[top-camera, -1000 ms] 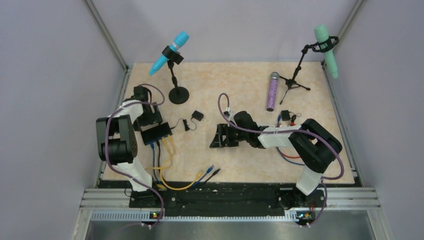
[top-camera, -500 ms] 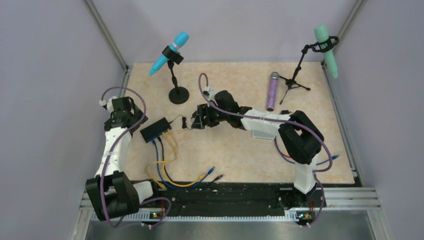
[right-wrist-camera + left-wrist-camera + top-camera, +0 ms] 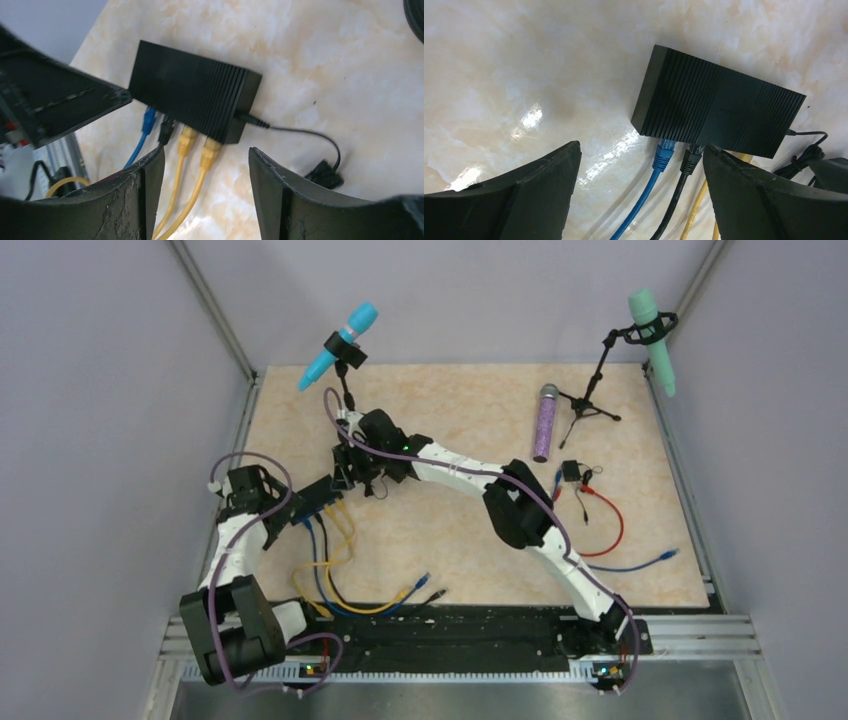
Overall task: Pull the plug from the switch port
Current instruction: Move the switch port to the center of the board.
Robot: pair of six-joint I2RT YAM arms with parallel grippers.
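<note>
The switch is a flat black ribbed box at the table's left. Its near edge holds a blue plug, a black plug and two yellow plugs. My left gripper hovers open over the blue and black plugs, touching neither. Reaching across from the right, my right gripper is open, its jaws standing either side of the yellow plugs without touching them. In the top view the left gripper is at the switch's left end and the right gripper at its right end.
A blue microphone on a stand rises just behind the right wrist. A purple microphone, a green microphone on a tripod, a small adapter and a red cable lie to the right. Loose cable ends rest near the front edge.
My right arm has swung left from the table's middle to the switch, and its jaws have narrowed. My left arm has shifted and its gripper has turned, staying beside the switch.
</note>
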